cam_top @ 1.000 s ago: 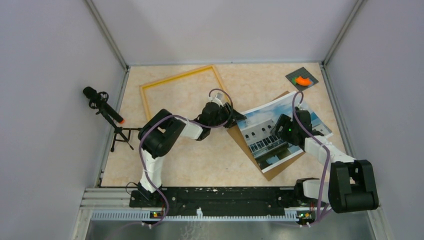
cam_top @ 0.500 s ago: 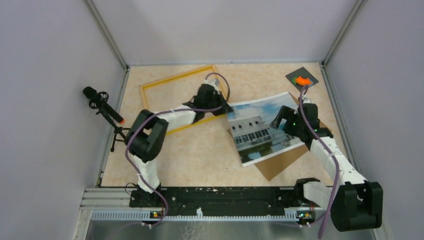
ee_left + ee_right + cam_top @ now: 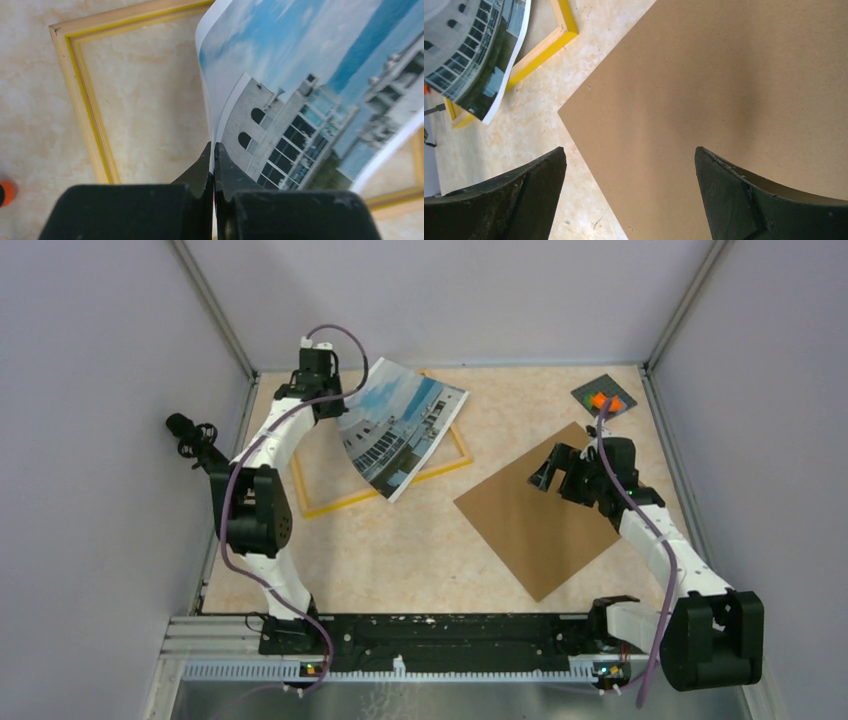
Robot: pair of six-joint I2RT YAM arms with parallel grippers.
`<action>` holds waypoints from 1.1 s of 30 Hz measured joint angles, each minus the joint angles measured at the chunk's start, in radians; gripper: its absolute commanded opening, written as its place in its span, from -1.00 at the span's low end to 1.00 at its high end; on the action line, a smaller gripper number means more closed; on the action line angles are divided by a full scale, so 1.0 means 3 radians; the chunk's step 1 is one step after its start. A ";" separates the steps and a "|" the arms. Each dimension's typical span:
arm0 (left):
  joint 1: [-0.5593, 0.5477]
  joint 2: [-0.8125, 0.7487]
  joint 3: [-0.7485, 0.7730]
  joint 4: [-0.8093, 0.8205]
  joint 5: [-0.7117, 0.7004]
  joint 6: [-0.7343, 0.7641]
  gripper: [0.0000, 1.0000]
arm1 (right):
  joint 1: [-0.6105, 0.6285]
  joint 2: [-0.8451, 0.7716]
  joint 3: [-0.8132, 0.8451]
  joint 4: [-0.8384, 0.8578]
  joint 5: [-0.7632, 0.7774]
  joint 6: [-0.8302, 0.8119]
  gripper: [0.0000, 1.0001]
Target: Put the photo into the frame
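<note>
My left gripper point(image 3: 338, 406) is shut on the left edge of the photo point(image 3: 400, 425), a print of a white building under blue sky. It holds the print curled and lifted over the yellow-orange frame point(image 3: 340, 502) at the back left. In the left wrist view the fingertips point(image 3: 214, 147) pinch the photo's point(image 3: 310, 85) white border above the frame point(image 3: 85, 100). My right gripper point(image 3: 548, 472) is open and empty above the plain brown backing board point(image 3: 545, 515). In the right wrist view the gripper point(image 3: 629, 155) hangs over the board point(image 3: 724, 90), with the photo point(image 3: 474, 55) and a frame corner point(image 3: 539, 50) at the top left.
A small black tripod with an orange-tipped microphone point(image 3: 205, 455) stands by the left wall. A grey pad with an orange and green object point(image 3: 603, 398) lies at the back right corner. Walls close the table on three sides.
My left gripper has carried the photo off the brown board, up and leftward, to above the frame. The right gripper has let go of the photo and stays over the bared board.
</note>
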 measured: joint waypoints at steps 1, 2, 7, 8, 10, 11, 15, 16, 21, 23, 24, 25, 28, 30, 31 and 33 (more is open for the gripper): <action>-0.0017 0.0081 0.0069 -0.0069 -0.0042 0.0048 -1.00 | 0.0000 0.0000 0.0000 0.0003 -0.0024 -0.0001 0.93; -0.0038 0.0201 0.0163 -0.0168 -0.0103 0.0111 -1.00 | 0.0000 0.0000 0.0000 0.0009 -0.0050 -0.0001 0.93; -0.0069 0.0496 0.0141 -0.0486 -0.0144 0.0296 -1.00 | 0.0010 0.0022 -0.0001 0.0098 -0.0137 0.0001 0.95; -0.0069 0.0488 0.0075 -0.0535 -0.0121 0.0328 -1.00 | 0.0028 0.0062 -0.0001 0.0159 -0.0160 0.0015 0.95; -0.0066 0.0445 -0.0053 -0.0563 -0.0070 0.0365 -1.00 | 0.0053 0.0197 0.0000 0.0320 -0.0230 0.0067 0.95; -0.0066 0.0399 -0.0141 -0.0582 -0.0048 0.0381 -1.00 | 0.0076 0.0294 0.0001 0.0416 -0.0267 0.0094 0.95; -0.0066 0.0144 -0.0440 -0.0608 -0.0033 0.0445 -1.00 | 0.0221 0.1077 0.0291 0.0781 -0.0448 0.0228 0.91; -0.0066 0.0074 -0.0493 -0.0607 -0.0033 0.0450 -1.00 | 0.0247 0.1308 0.0422 0.0884 -0.0509 0.0266 0.90; -0.0066 -0.0216 -0.0607 -0.0614 0.0111 0.0370 -1.00 | 0.0404 0.1994 0.1001 0.1119 -0.0590 0.0207 0.96; -0.0066 -0.0295 -0.0624 -0.0618 0.0195 0.0248 -1.00 | 0.0615 0.2032 0.1120 0.1185 -0.0506 0.0014 0.97; -0.0066 -0.0337 -0.0651 -0.0618 0.0235 0.0170 -1.00 | 0.0735 0.2026 0.1156 0.1212 -0.0474 -0.0086 0.98; -0.0066 -0.0397 -0.0704 -0.0619 0.0294 0.0080 -1.00 | 0.0800 0.2021 0.1170 0.1233 -0.0451 -0.0139 0.97; -0.0066 -0.0538 -0.0861 -0.0636 0.0415 -0.0120 -1.00 | 0.1526 0.1895 0.1171 0.1307 -0.0024 -0.0805 0.98; -0.0066 -0.0595 -0.0918 -0.0688 0.0495 -0.0237 -1.00 | 0.2096 0.1754 0.1034 0.1504 0.0343 -0.1334 0.98; -0.0066 -0.0615 -0.0935 -0.0710 0.0532 -0.0286 -1.00 | 0.2420 0.1662 0.0905 0.1649 0.0543 -0.1617 0.98; -0.0066 -0.0650 -0.0945 -0.0740 0.0590 -0.0367 -1.00 | 0.3028 0.1541 0.0643 0.1912 0.0921 -0.2190 0.97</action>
